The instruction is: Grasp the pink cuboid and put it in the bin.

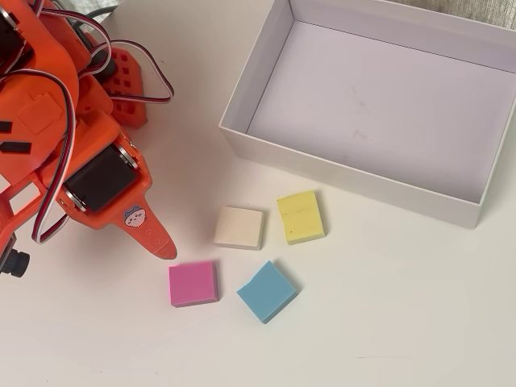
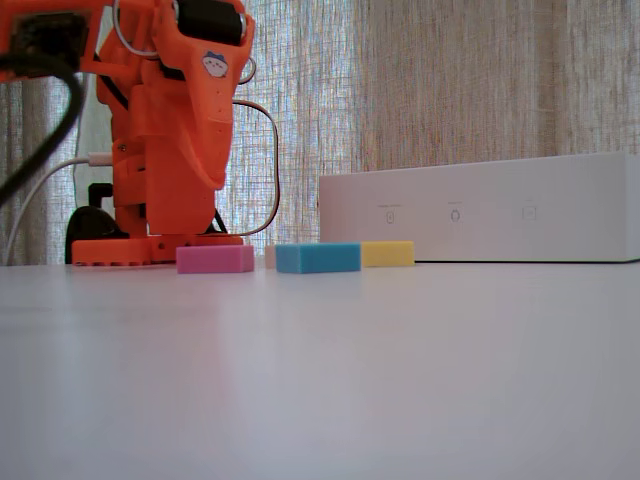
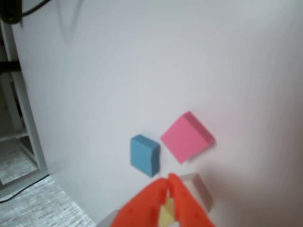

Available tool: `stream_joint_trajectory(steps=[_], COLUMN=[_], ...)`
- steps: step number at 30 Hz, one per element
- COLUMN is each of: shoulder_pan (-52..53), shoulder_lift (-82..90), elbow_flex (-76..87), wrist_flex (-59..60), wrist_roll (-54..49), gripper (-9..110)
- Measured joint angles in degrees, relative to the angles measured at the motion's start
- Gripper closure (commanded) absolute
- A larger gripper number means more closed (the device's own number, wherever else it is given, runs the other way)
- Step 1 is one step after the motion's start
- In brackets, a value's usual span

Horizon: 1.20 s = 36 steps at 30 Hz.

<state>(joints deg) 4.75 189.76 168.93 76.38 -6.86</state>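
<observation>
The pink cuboid lies flat on the white table, left of the blue block. It also shows in the fixed view and in the wrist view. My orange gripper hangs above the table just up and left of the pink cuboid, apart from it. In the wrist view the gripper has its fingertips together and holds nothing. The bin, a large shallow white box, stands at the upper right and is empty; the fixed view shows its side wall.
A cream block and a yellow block lie between the pink cuboid and the bin. The blue block sits right of the pink one. The arm's orange base stands at the upper left.
</observation>
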Motion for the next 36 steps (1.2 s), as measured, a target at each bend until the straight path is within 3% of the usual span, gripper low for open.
stream_joint_trajectory(steps=[15, 20, 23, 30, 36], shoulder_pan=[-1.58, -1.49, -1.41, -5.36, -10.9], shoulder_lift=[0.0, -0.09, -4.04, -24.26, -43.77], elbow_flex=[0.0, 0.0, -1.32, -22.41, -48.96], wrist_flex=[0.0, -0.09, -2.29, -8.0, -2.99], wrist_roll=[-0.18, -0.18, -0.18, 11.78, 23.47], gripper=[109, 96, 96, 83, 84])
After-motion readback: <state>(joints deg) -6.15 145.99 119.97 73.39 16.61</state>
